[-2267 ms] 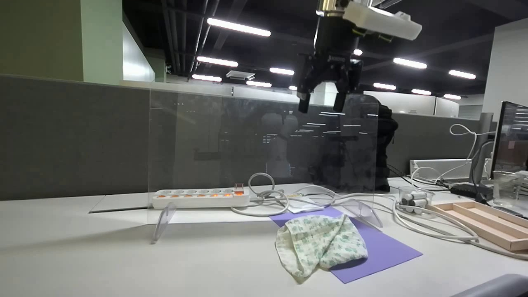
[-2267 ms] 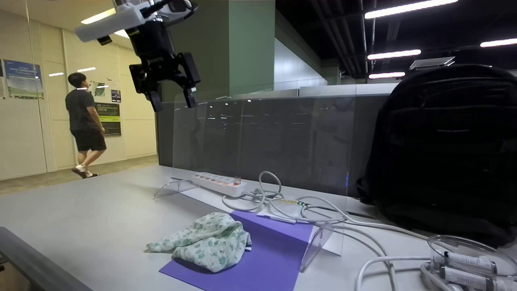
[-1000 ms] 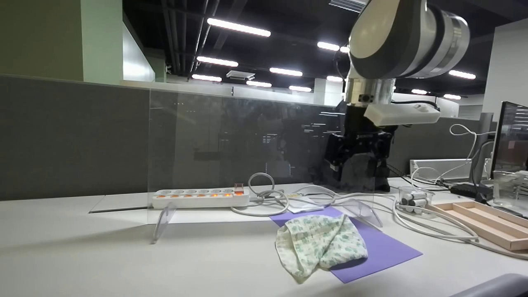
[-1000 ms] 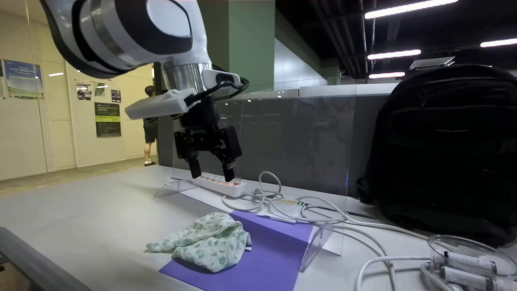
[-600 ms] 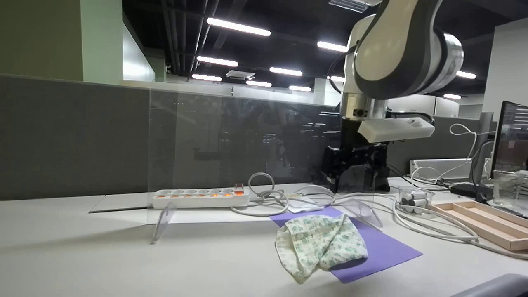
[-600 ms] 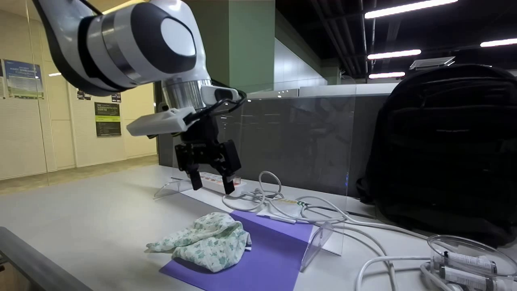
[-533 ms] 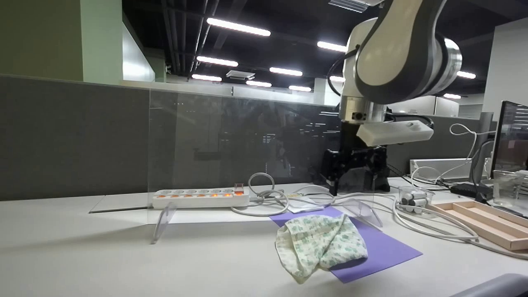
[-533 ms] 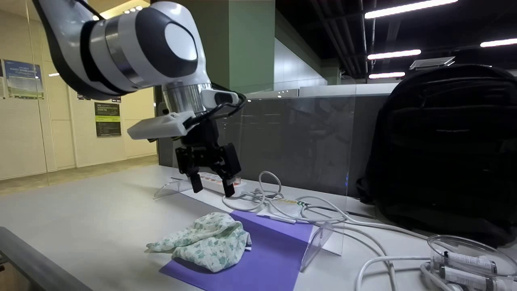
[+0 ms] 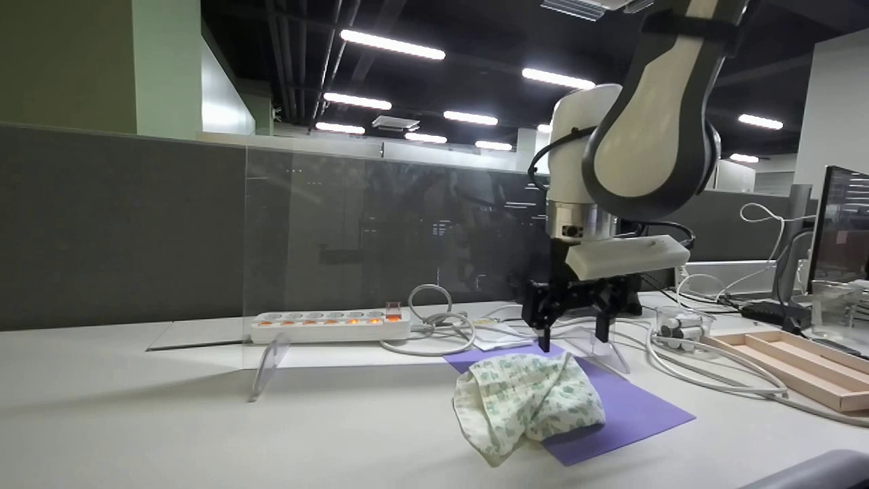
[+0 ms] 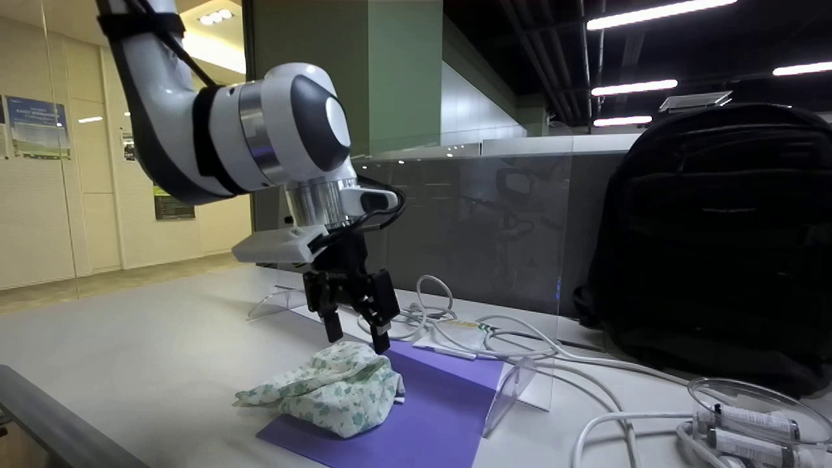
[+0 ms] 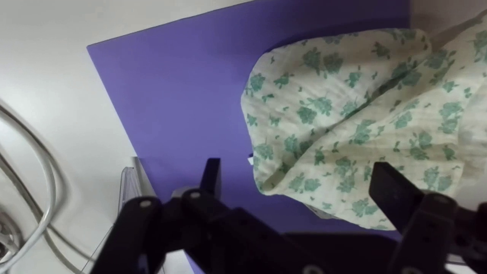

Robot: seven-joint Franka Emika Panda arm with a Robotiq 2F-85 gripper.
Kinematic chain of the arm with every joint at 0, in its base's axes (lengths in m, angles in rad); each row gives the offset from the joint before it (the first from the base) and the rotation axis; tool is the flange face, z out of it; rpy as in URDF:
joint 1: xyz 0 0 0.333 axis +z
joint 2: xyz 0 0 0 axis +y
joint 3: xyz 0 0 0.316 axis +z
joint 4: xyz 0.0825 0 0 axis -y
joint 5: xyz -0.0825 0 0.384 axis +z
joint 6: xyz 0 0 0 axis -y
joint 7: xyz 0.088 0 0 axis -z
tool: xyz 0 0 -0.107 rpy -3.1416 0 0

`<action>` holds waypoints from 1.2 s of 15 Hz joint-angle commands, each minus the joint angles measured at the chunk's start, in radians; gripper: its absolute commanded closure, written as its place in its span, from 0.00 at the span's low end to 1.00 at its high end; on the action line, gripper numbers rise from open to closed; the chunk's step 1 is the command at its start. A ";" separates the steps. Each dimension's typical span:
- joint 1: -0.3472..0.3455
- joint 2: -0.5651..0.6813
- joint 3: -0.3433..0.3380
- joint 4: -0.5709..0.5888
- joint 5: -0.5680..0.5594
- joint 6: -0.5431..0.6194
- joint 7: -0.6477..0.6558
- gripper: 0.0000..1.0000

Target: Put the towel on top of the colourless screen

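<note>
the white table spans both exterior views. your arm bends down over it. the colourless screen stands upright on the table. the purple sheet lies flat, extending to either side of the screen's lower edge. the towel, pale with a green print, rests crumpled in front of the screen, partly on the sheet and partly on the table. your gripper points downward near the towel and grasps nothing; its fingers stand wide apart. in the wrist view, one finger overlaps the towel and the other the sheet.
</note>
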 commanded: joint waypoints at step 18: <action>0.043 0.173 -0.004 0.094 -0.003 0.155 0.034 1.00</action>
